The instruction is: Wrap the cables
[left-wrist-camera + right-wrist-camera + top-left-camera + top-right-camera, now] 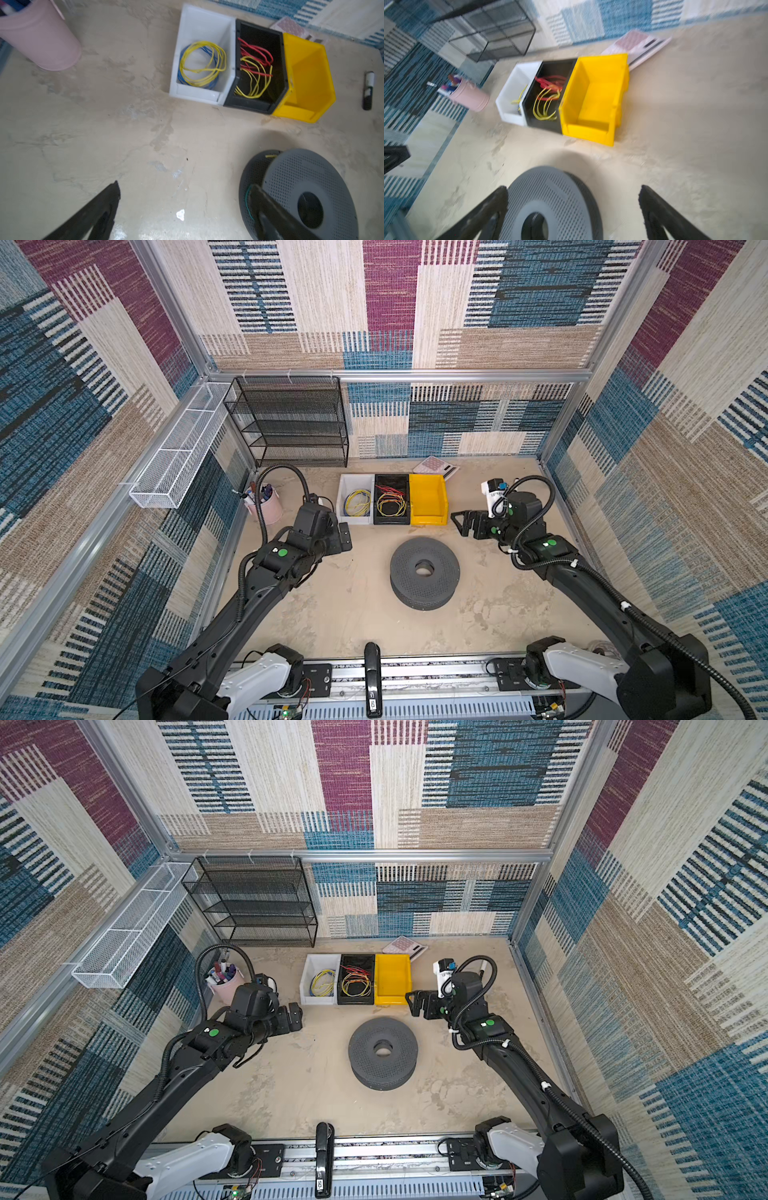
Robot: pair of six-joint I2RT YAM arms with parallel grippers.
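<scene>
Left wrist view, lower right: yellow wire (270, 155) lies tucked in the spool (301, 178), likely why left gripper (186, 185) and right gripper (574, 187) gape wide, empty.

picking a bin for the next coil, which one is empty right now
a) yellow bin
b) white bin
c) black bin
a: the yellow bin shows only its bare floor, while the white bin holds a yellow-and-blue coil and the black bin a red-and-yellow bundle.

Only a short end of the thin yellow cable (271, 155) showed, lying between the flanges of the grey perforated spool (301, 178), which lay flat mid-table.
</scene>
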